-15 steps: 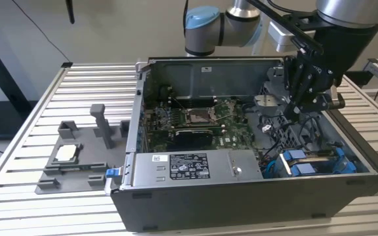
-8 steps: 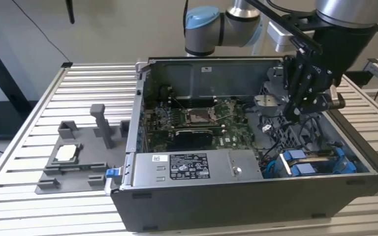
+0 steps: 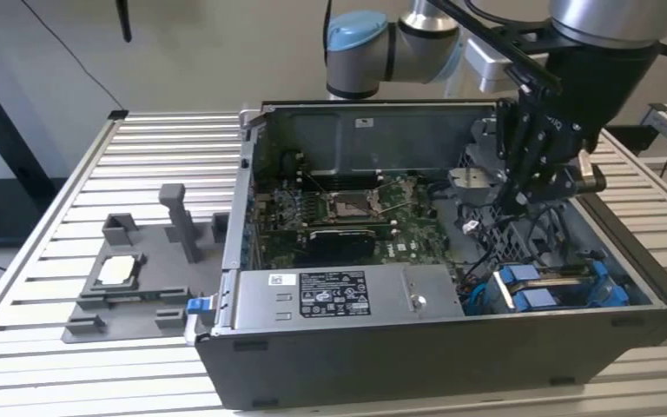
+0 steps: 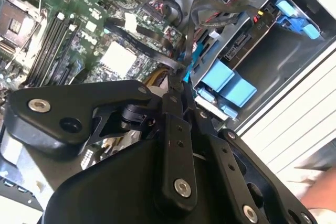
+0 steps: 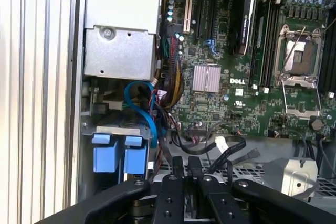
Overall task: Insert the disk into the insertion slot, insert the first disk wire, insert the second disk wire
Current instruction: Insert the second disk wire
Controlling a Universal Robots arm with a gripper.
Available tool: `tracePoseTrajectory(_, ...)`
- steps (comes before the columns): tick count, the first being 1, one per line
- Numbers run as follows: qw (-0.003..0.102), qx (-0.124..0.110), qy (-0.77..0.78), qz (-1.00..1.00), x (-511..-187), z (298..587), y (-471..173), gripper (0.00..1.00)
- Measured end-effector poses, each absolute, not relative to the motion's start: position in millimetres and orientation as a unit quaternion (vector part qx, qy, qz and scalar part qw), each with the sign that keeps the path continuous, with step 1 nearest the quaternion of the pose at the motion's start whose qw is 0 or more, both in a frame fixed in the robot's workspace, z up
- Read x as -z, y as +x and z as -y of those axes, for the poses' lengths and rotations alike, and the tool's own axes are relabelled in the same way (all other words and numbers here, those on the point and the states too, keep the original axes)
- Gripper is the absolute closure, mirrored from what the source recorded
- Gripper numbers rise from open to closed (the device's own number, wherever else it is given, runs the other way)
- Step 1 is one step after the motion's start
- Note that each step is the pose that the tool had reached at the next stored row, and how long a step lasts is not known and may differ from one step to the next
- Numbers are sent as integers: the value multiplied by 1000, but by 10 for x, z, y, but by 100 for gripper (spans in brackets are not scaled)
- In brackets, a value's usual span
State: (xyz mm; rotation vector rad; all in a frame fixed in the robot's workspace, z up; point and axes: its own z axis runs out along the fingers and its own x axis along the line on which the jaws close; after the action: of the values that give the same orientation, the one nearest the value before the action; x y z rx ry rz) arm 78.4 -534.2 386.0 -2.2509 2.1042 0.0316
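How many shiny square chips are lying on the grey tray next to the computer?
1: the square chip sits on the grey tray, on the exterior view's left of the computer case. Another could hide behind the tray's posts.

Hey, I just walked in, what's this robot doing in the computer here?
A robot arm is working inside an open computer case on a slatted table. The disk, in its blue carrier, already sits in the drive cage at a corner of the case. The claw hangs beside that cage, shut on what looks like a dark cable beside the motherboard. Whether the cable reaches the disk is unclear.
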Motion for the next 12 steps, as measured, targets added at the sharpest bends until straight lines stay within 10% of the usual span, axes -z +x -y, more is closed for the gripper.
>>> tracePoseTrajectory(12, 36, 19, -731, -682, -3808, 5220, 729, 73)
